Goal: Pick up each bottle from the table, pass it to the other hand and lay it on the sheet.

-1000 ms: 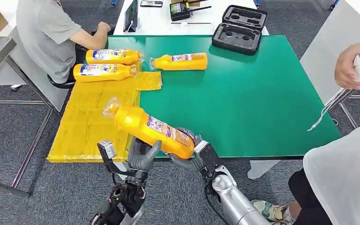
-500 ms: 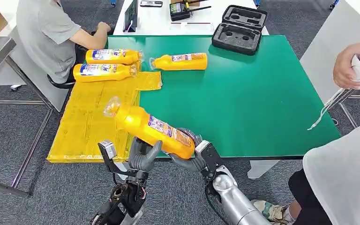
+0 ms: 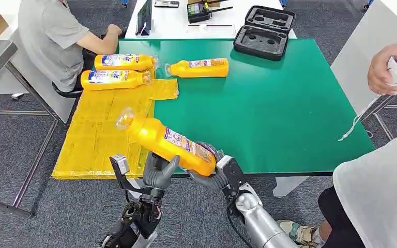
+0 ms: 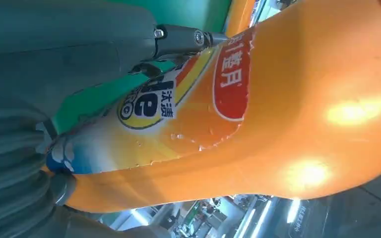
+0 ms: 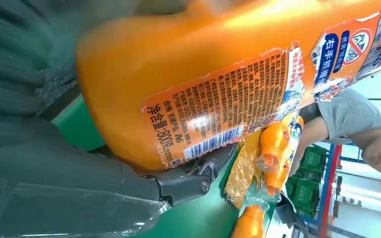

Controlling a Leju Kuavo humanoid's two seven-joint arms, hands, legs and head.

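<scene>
Grey carpet surrounds a green bench whose left side is covered by a yellow sheet. Over the near edge of the bench, an orange bottle is held tilted in the air between both hands, its clear cap pointing up and left above the sheet. The right hand grips the bottle's base end from below; the left hand has its fingers up against the underside of the bottle's middle. How firmly the left hand grips cannot be made out from the head view, but the left wrist view shows its thumb pressed on the label with the bottle's body bearing against the hand.

2 more bottles lie side by side on the far end of the sheet, caps pointing right, and a 3rd bottle lies on the bare green just beside them. The right wrist view shows the held bottle's back label with barcode, which is too small to read in the head view, and 3 bottles far off, partly blurred.

A black foam-lined case sits open at the far right corner. One seated person at the far left is cut off by the frame; another person's hand at the right edge holds a white object with a dangling cord.
</scene>
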